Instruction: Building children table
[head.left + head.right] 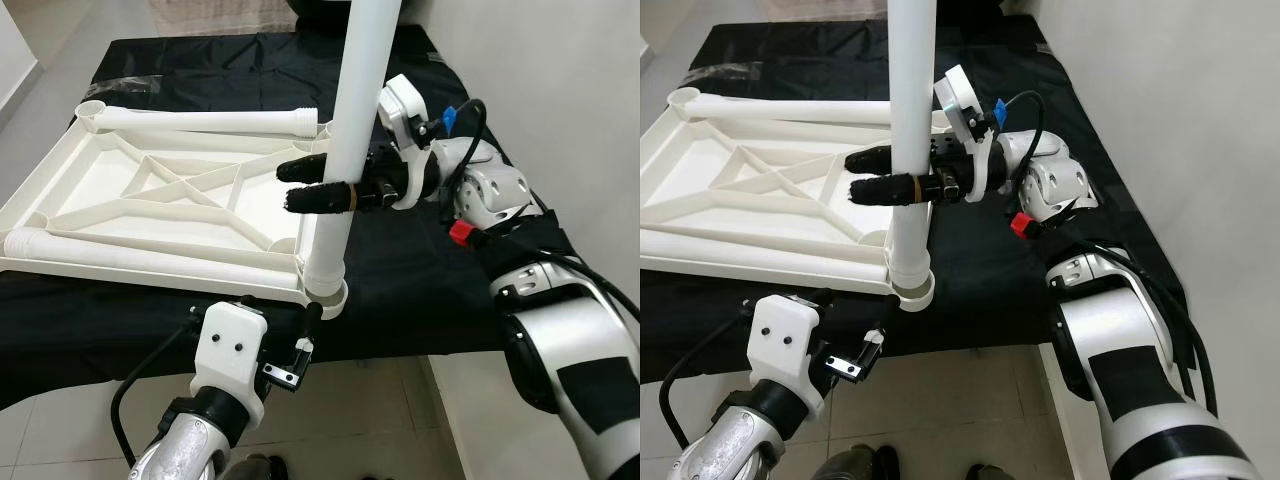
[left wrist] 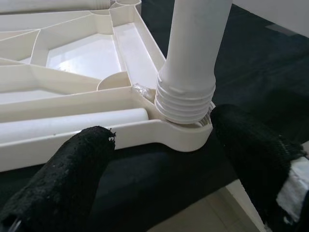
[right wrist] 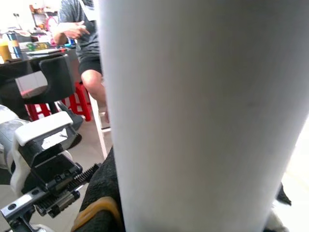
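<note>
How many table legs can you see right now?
3: one leg upright in the near corner socket, held by the right gripper; one leg lying along the tabletop's far edge, one along its near edge. Others may be hidden.

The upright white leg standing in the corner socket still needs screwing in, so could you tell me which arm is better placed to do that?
Right, most likely. The right tool is already shut around the upright leg partway up. The left tool is open, low by the corner socket at the tabletop's edge, better suited to steadying it.
</note>
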Available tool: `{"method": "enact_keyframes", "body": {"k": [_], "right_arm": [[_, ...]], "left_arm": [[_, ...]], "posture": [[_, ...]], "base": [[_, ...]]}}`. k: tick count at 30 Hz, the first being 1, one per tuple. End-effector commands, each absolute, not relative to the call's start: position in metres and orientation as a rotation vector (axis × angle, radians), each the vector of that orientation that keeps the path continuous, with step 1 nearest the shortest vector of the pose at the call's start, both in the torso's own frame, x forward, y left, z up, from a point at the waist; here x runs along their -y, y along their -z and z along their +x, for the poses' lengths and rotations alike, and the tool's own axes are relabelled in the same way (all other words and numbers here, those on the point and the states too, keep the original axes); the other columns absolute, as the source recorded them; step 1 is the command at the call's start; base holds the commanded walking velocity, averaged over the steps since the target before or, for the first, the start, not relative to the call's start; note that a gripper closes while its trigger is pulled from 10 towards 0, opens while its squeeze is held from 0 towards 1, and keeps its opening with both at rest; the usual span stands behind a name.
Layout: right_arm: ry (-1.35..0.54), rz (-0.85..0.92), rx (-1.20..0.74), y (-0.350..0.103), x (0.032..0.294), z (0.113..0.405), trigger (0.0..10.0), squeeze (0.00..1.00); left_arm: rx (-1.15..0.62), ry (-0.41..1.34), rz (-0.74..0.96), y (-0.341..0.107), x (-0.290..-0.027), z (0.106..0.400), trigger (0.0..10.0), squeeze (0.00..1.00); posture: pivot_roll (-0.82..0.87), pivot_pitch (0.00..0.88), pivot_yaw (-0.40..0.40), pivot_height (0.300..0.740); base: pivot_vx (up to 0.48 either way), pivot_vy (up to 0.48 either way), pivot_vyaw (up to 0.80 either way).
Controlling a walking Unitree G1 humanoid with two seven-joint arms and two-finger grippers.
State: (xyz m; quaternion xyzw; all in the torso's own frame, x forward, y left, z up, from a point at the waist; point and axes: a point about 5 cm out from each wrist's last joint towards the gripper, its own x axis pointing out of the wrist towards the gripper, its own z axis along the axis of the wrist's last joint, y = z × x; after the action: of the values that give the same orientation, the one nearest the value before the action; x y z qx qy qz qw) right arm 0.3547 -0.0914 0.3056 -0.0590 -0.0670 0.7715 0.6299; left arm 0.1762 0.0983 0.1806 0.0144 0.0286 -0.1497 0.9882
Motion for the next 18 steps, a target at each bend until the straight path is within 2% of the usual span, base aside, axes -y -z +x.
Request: {"method": "enact_keyframes", "body": {"k": [1, 13, 18], "right_arm": [[-1.824, -0.142, 0.117, -0.2961, 0.0866, 0.3508, 10.0, 0.00], [-1.837, -0.193, 0.093, -0.2912, 0.0827, 0.3501, 10.0, 0.00], [-1.789, -0.244, 0.061, -0.2928, 0.0917, 0.3563, 10.0, 0.00]], "left_arm": [[-0.068, 0.295, 0.031, -0.1808, -0.0992, 0.1733, 10.0, 0.00], [-0.076, 0.292, 0.028, -0.1803, -0.0984, 0.1706, 10.0, 0.00], [-0.076, 0.284, 0.028, -0.1805, -0.0985, 0.1721, 10.0, 0.00]], "posture": [[0.19, 0.253, -0.021, 0.740], [0.18, 0.256, -0.029, 0.740], [0.18, 0.256, -0.034, 0.740]], "base": [[0.000, 0.000, 0.00], [0.000, 0.000, 0.00], [0.000, 0.000, 0.00]]}}
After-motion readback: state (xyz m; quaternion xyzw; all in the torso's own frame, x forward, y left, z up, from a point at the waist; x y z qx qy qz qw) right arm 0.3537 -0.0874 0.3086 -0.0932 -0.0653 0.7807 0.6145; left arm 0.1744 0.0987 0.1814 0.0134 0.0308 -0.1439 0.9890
